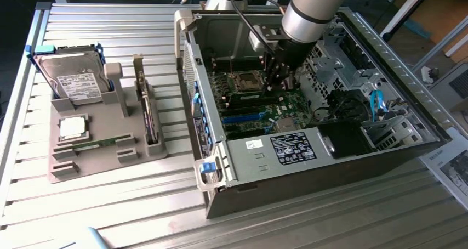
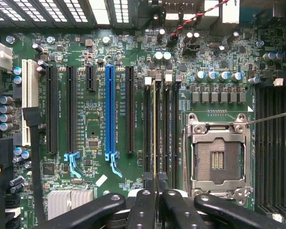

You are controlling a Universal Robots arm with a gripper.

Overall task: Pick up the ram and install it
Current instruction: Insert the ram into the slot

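Holding ram (image 2: 155,129) edge-on, pinched at its upper edge in the nearly closed claw (image 2: 155,191); lined up among the memory slots (image 2: 168,129) beside the processor socket (image 2: 218,162). Judged light, stiff, thin, brittle; best gripped by long edges, clear of chips and contacts.

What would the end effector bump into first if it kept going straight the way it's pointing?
Most likely the memory slots on the motherboard: the end effector is shut on the ram, held edge-on over them beside the empty processor socket. The gap between them is hard to judge.
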